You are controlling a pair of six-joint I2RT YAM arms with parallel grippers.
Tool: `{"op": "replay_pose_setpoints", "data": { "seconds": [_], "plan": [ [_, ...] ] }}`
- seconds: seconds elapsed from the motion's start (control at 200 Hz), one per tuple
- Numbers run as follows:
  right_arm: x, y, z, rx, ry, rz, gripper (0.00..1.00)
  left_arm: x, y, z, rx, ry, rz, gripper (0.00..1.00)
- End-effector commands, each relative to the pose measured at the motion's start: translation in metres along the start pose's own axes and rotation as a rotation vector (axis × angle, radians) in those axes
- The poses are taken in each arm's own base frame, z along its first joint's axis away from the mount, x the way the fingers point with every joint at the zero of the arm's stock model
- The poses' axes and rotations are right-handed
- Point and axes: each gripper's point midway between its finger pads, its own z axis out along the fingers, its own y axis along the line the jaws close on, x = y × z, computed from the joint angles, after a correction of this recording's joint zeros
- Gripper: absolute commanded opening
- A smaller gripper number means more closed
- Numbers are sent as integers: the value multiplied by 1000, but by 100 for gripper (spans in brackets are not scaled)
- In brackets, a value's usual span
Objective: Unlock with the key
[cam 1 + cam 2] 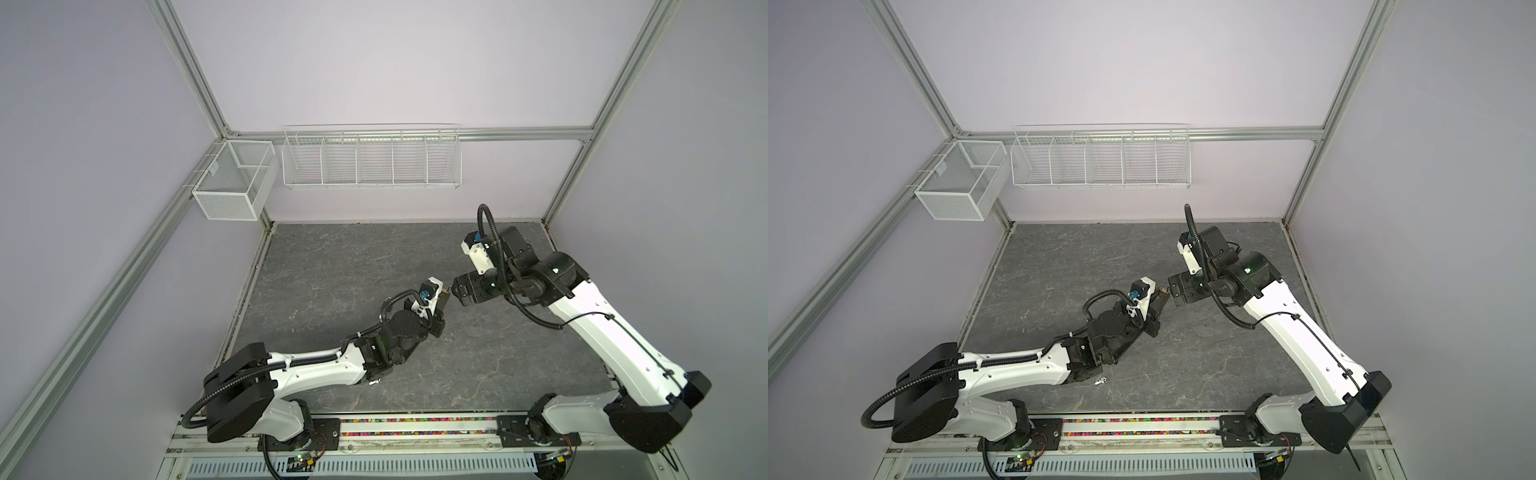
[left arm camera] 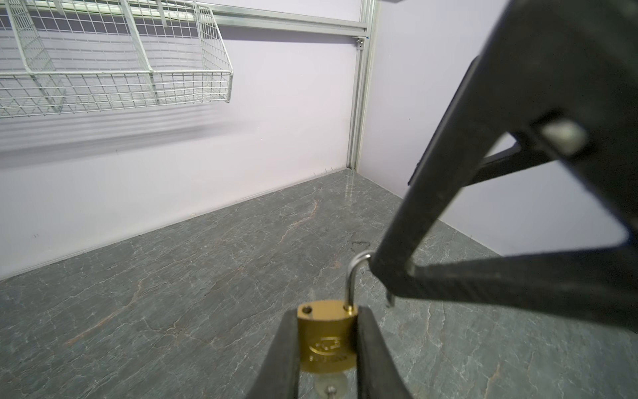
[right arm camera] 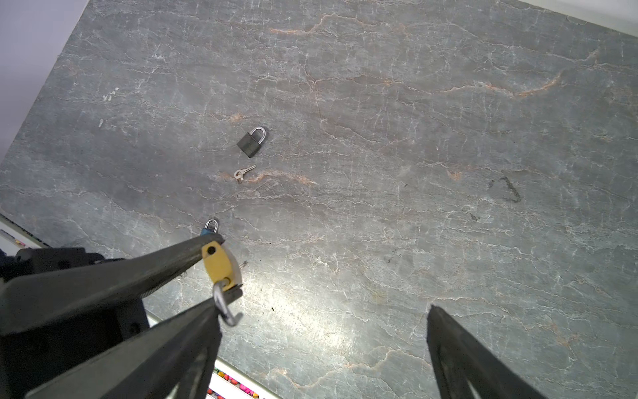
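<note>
Above the grey marbled tabletop (image 3: 448,103) my left gripper (image 2: 328,316) clamps the brass padlock (image 2: 327,340), key (image 2: 331,385) inserted, shackle (image 2: 351,279) sprung, right gripper (image 3: 324,311) spread wide beside it; unlocking looks done.

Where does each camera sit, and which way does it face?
Top views: high above the arm bases, looking down on table, left arm, right arm.
Left wrist: looks along left pincer, shut on padlock, toward back wall.
Right wrist: looks down past open right pincer at table.
Shared: padlock shows in both wrist views.
</note>
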Motion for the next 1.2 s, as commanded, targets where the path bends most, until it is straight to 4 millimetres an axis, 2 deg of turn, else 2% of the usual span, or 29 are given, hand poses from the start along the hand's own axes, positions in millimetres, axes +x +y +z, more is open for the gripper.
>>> {"op": "replay_pose_setpoints", "data": {
  "seconds": [0.0, 0.115, 0.215, 0.395, 0.52, 0.6, 0.66, 0.67, 0.755, 0.775, 0.895, 1.025, 1.194],
  "plan": [
    [2, -3, 2, 10, 9, -23, 94, -19, -1, 0, -4, -45, -22, 0],
    [-3, 2, -7, -16, -26, -22, 93, -17, -2, 2, -3, -37, -25, 0],
    [-6, -3, -15, -8, -53, -4, 90, -10, -7, 9, 3, -10, -49, 0],
    [-1, -36, -14, 27, -51, 160, 89, 17, -20, 31, 13, 114, -133, 0],
    [10, -64, -8, 35, -55, 302, 89, 38, -27, 43, 1, 193, -229, 0],
    [21, -83, -1, 42, -52, 413, 89, 57, -30, 51, -25, 278, -262, 0],
    [31, -89, 7, 17, -48, 486, 89, 74, -33, 56, -47, 357, -271, 0],
    [27, -91, 7, 9, -70, 494, 89, 77, -33, 57, -52, 369, -271, 0],
    [39, -96, 19, -9, -72, 552, 89, 102, -31, 63, -106, 479, -292, 0],
    [42, -105, 20, 7, -75, 581, 89, 107, -31, 64, -110, 504, -298, 0],
    [60, -121, 31, 35, -56, 660, 89, 139, -25, 70, -177, 637, -366, 0],
    [76, -136, 38, 37, -63, 742, 89, 167, -19, 76, -247, 748, -422, 0],
    [93, -145, 51, 31, -28, 795, 89, 201, -15, 84, -299, 946, -478, 0]
  ]
}}
